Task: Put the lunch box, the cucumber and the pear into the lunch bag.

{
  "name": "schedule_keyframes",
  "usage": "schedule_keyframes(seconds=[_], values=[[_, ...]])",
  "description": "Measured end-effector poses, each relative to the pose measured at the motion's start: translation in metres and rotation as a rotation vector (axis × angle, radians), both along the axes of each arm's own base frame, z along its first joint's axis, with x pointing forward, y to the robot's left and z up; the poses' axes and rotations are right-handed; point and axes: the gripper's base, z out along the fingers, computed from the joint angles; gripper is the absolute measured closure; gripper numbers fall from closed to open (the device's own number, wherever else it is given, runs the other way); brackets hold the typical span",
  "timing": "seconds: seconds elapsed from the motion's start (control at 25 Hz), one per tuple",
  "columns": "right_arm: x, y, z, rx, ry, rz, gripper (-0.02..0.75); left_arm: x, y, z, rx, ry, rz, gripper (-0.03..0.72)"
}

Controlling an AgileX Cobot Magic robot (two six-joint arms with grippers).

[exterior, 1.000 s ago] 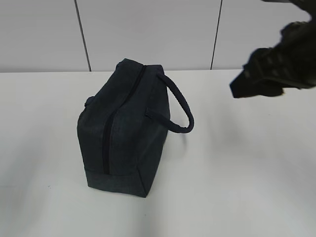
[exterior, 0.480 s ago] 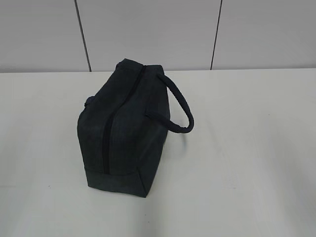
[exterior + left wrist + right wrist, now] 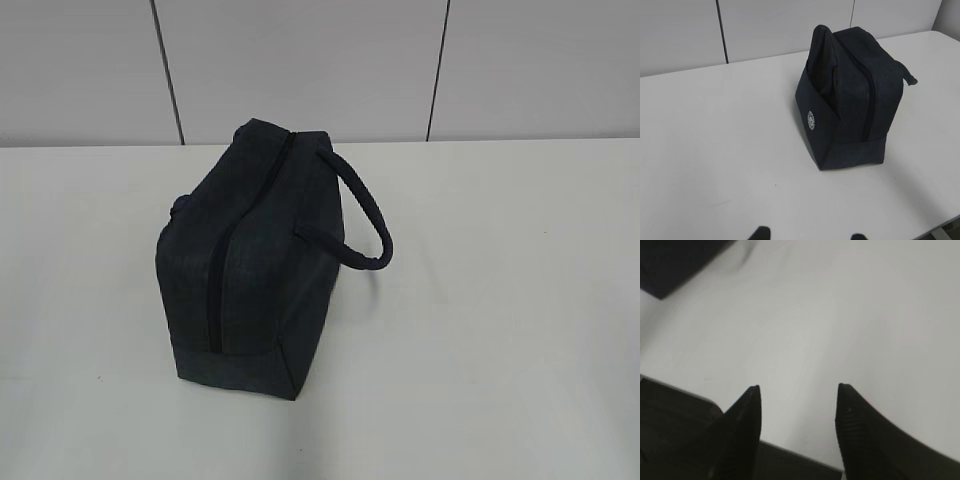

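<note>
The dark navy lunch bag [image 3: 250, 255] stands on the white table [image 3: 480, 330] with its top zipper shut and a looped handle [image 3: 362, 215] hanging on its right side. It also shows in the left wrist view [image 3: 852, 100] and as a dark corner in the right wrist view [image 3: 675, 260]. My left gripper [image 3: 807, 234] is open and empty, well in front of the bag. My right gripper [image 3: 797, 387] is open and empty over the table's edge. The lunch box, cucumber and pear are out of view. Neither gripper shows in the exterior view.
A grey panelled wall [image 3: 320, 65] runs behind the table. The table's near edge [image 3: 790, 450] shows under the right gripper, and its right corner edge [image 3: 940, 225] shows in the left wrist view.
The right arm, seen at the upper right one second ago, has left the exterior view. The bag has not moved.
</note>
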Motion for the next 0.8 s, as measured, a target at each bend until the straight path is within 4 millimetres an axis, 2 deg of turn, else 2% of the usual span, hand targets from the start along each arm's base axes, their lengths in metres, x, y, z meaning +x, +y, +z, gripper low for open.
schedule_keyframes(seconds=[0.12, 0.8], values=[[-0.0056, -0.0034, -0.0039, 0.000, -0.044, -0.009, 0.353, 0.0001, 0.0000, 0.0001, -0.001, -0.001, 0.001, 0.386], [-0.0067, -0.0039, -0.0045, 0.002, -0.052, -0.010, 0.353, 0.0001, 0.0000, 0.0002, -0.002, -0.002, 0.001, 0.390]])
